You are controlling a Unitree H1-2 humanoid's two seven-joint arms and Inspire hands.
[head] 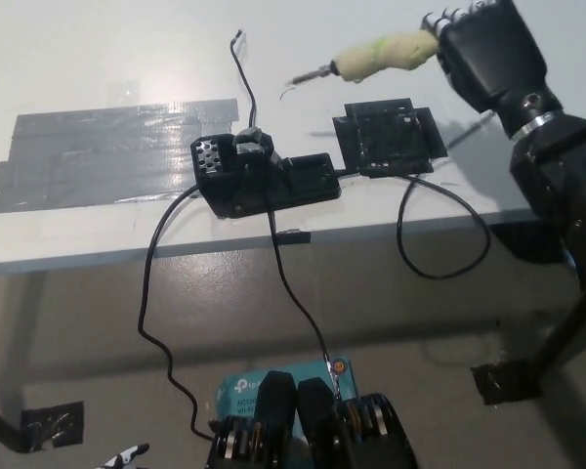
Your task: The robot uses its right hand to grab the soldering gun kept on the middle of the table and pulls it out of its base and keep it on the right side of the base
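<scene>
Your black right hand [488,54], at two o'clock in the head view, has its fingers curled tight around the pale-wrapped handle of the soldering gun [376,57]. The gun is clear of its base, held above the white table [98,59], its metal tip pointing toward nine o'clock. The black base [264,176] sits near the table's front edge at centre, just beside a black taped patch [386,137] at its three o'clock. Grey tape [98,151] lies at nine o'clock. Your white left hand [125,455] barely shows at seven o'clock; you cannot tell its fingers.
</scene>
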